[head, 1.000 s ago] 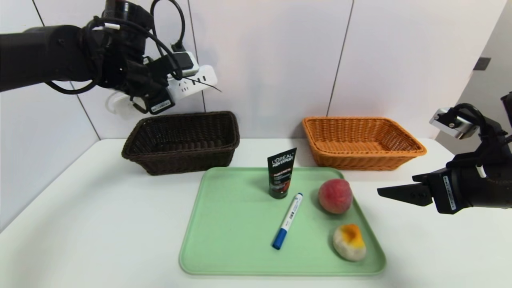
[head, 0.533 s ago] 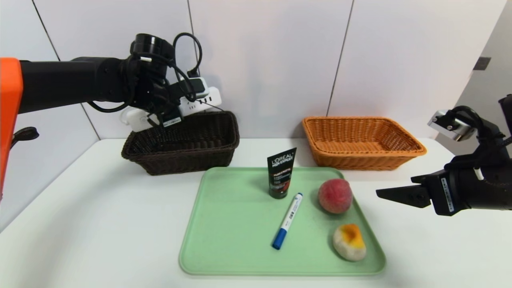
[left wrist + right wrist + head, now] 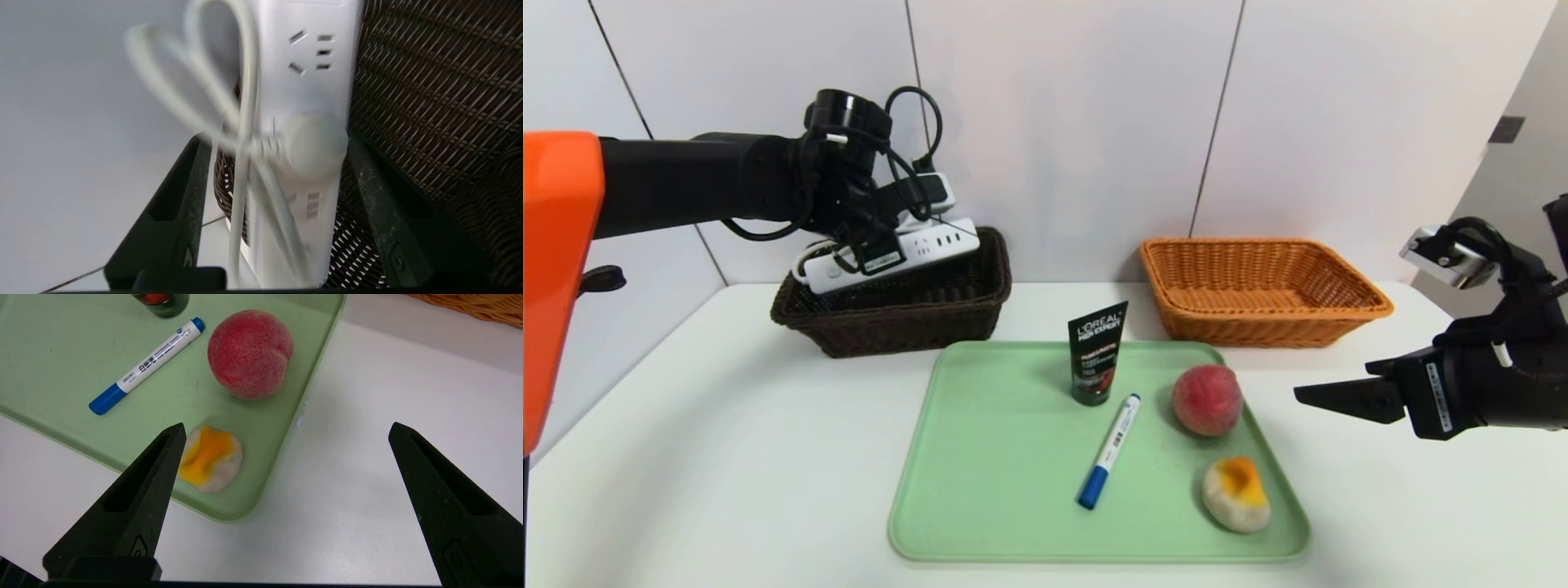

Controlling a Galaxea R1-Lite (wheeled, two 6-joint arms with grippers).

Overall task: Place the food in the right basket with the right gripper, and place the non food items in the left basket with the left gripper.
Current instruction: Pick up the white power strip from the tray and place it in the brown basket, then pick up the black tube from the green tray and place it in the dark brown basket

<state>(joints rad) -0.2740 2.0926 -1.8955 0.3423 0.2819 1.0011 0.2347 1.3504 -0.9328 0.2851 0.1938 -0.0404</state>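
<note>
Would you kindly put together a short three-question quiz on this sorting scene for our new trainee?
1. True or false: the orange-tan basket already holds the peach.
2. Which item is the left claw lowering into the dark brown basket? A) marker pen B) power strip C) L'Oreal tube
3. Fill in: the right claw hangs open beside the green ____.

Key: 1 false; 2 B; 3 tray.
</note>
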